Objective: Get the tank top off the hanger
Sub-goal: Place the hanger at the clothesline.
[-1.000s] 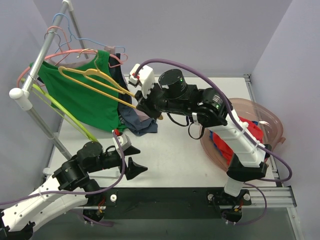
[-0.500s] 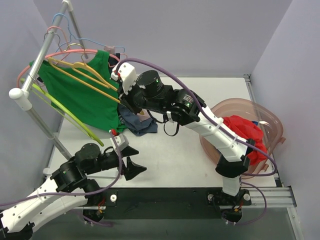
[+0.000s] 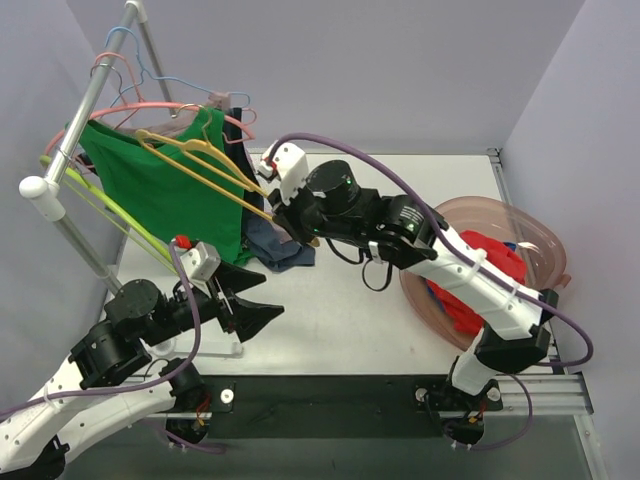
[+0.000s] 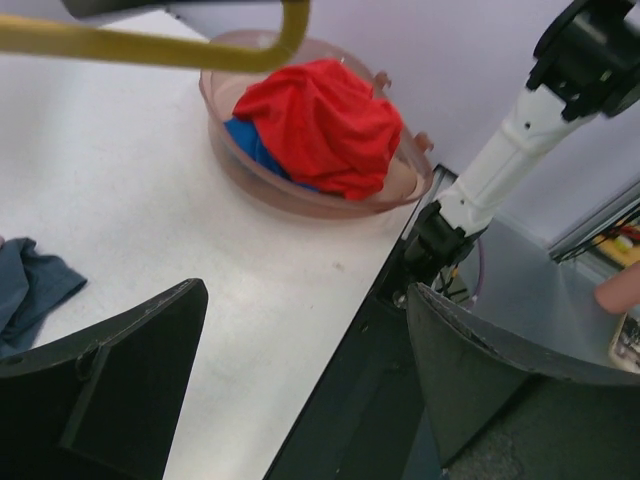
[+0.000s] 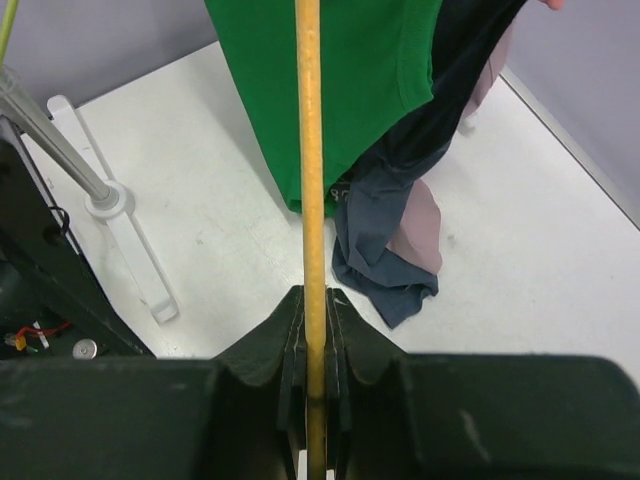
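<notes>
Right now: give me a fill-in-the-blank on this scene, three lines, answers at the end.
1. The right fingers are shut on the ___ hanger.
2. The left fingers are ___ and hold nothing.
3. In the bowl, the red cloth lies on top of a ___ cloth.
Missing words: yellow; open; blue.
</notes>
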Robot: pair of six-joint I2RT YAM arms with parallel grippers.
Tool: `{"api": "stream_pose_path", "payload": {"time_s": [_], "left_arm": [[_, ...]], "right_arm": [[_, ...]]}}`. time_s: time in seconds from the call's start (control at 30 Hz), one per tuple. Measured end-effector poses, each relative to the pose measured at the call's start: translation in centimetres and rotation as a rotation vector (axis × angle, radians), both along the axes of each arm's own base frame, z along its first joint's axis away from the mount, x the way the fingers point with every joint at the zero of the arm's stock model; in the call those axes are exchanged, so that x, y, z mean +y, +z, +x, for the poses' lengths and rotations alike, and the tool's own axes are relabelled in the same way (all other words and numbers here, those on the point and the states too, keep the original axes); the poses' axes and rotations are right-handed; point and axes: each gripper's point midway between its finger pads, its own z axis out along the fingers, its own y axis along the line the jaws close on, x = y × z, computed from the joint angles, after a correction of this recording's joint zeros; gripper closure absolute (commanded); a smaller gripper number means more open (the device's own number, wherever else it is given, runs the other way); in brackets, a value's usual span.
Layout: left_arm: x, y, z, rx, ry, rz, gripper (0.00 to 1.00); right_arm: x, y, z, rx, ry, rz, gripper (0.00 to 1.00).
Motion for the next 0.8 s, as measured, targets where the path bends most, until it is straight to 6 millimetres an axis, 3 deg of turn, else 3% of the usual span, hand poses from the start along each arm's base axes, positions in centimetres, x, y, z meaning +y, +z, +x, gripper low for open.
{"api": "stream_pose_path", "payload": {"time_s": [0.13, 0.33, 0.5, 0.8], "left_arm": [[-0.8, 2.7, 0.4, 0.002, 0.001, -0.074, 0.07], [-1.5, 5.1, 1.6, 0.006, 0.041, -0.123, 0.09], [-1.9, 7.9, 3.2, 0.005, 0.107, -0.201, 0.18], [-1.6, 13.2, 7.4, 0.03, 0.307, -0.358, 0.2]], "right_arm": [[-2.6, 0.5, -0.6, 0.003, -0.026, 0.016, 1.0], [-4.9, 0.6, -0.8, 0.016, -0.066, 0.034, 1.0], [-5.5, -0.4, -1.3, 0.039, -0.071, 0.027, 1.0], [-6.5, -2.1, -2.0, 0.074, -0.084, 0.031, 1.0]]}}
